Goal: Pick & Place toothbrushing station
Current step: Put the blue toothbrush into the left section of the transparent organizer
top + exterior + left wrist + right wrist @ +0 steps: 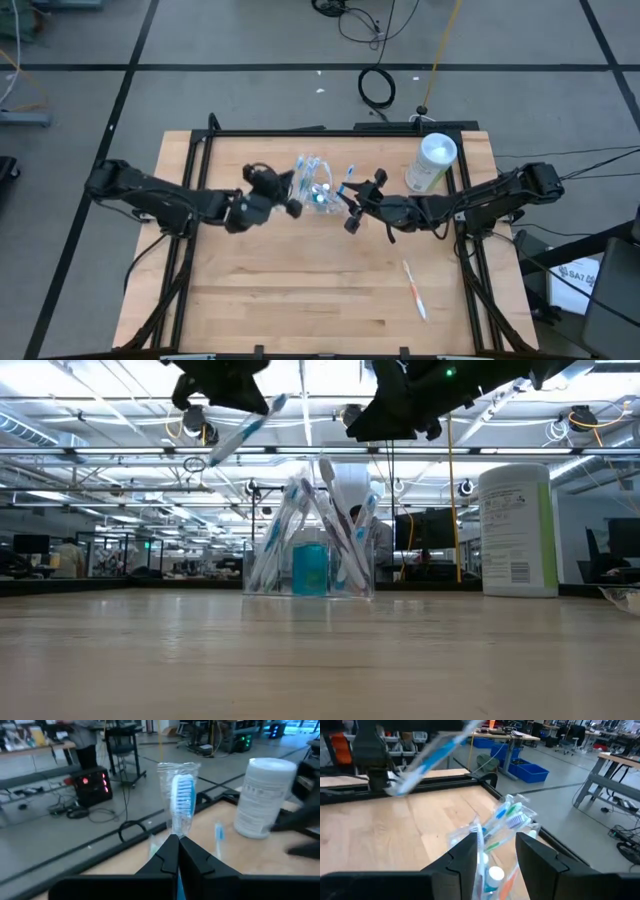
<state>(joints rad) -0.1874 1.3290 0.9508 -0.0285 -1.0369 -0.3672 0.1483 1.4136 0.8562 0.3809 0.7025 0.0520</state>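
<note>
Toothbrushing station on worktop holds wrapped toothbrushes; left gripper fingers clamp a wrapped toothbrush; right gripper fingers apart.

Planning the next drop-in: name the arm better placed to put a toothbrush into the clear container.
Left. The left gripper is shut on a wrapped toothbrush above the clear container; the right gripper is open and empty.

White canister upright at the table's far right; loose toothbrush nearer the front.
</note>
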